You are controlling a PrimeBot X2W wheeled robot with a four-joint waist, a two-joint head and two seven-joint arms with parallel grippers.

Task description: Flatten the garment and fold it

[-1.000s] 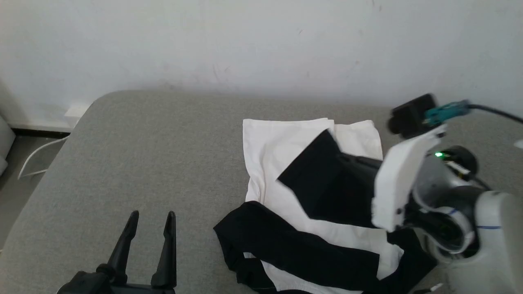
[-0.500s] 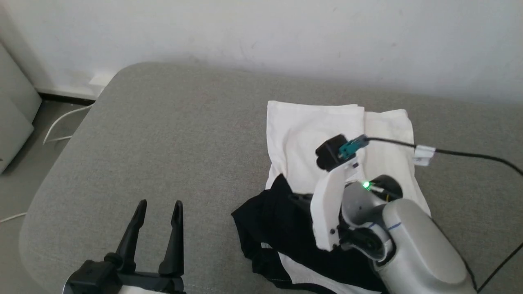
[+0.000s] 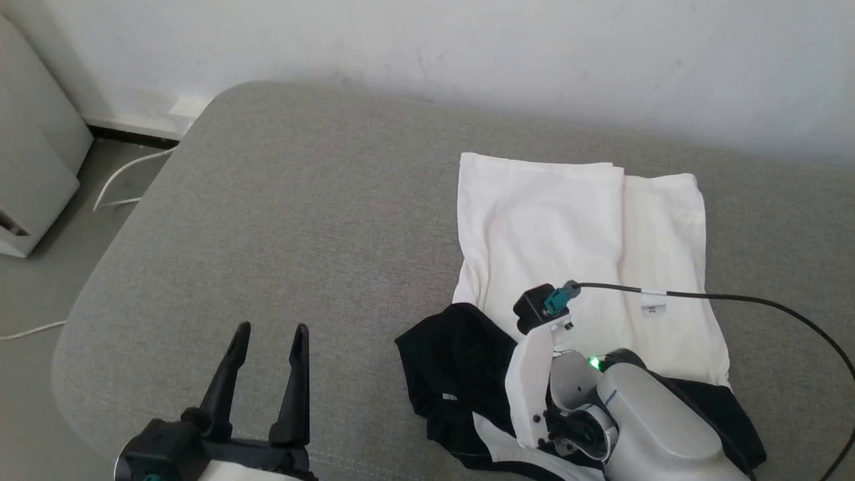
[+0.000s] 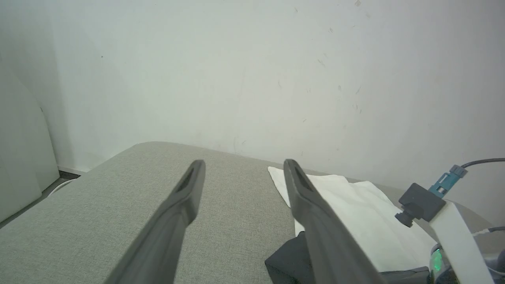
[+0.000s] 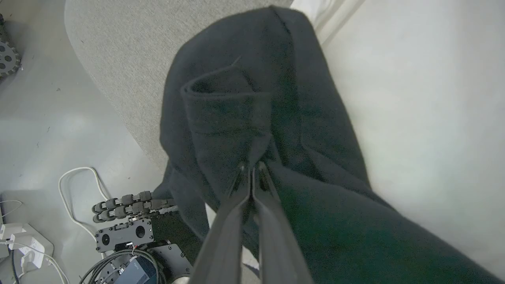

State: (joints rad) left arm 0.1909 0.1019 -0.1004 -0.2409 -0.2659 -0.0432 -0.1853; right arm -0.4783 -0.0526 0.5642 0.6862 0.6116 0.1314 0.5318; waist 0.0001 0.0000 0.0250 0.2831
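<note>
The garment lies on the grey cushion, its white body (image 3: 581,240) spread flat toward the wall. Its black sleeves (image 3: 454,361) are bunched at the near end. In the right wrist view my right gripper (image 5: 251,169) is shut on a fold of black sleeve cloth (image 5: 236,98). In the head view the right wrist (image 3: 601,414) covers that grip. My left gripper (image 3: 268,331) stands open over bare cushion to the left of the garment, holding nothing. The left wrist view shows its spread fingers (image 4: 185,197) with the white body (image 4: 355,205) off to the right.
The grey cushion (image 3: 300,200) has a rounded left edge, with floor beyond it. A white cable (image 3: 127,180) and a pale box (image 3: 33,167) sit on that floor. The wrist camera's black cable (image 3: 735,300) runs across the garment. A white wall stands behind.
The head camera has shifted. My right gripper has drawn the black sleeve off the white body toward the near edge, where it is now bunched. The left gripper stays open.
</note>
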